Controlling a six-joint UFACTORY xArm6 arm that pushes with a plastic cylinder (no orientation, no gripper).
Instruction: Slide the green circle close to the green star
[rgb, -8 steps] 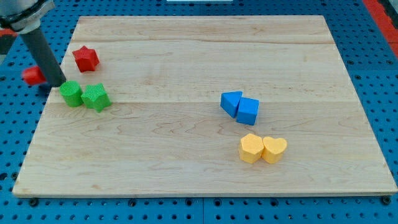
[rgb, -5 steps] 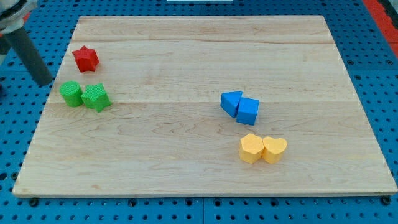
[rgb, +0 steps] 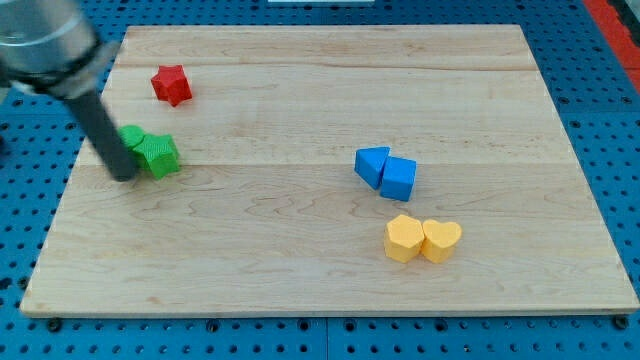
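my tip (rgb: 125, 177) rests on the wooden surface (rgb: 300, 280) at the view's left, touching or just beside the green circle (rgb: 131, 137), which the rod partly hides. the green circle touches the green star (rgb: 158, 156). the tool is a plain rod with nothing to open or clamp.

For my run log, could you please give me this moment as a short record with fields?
tip: my tip rests on the board at the view's left, just left of the green pair
green circle: partly hidden behind the rod, touching the green star
green star: right of the circle
red star: above the greens, apart
blue blocks: two, touching, centre-right
yellow blocks: two, touching, below the blue ones
surface: wooden board
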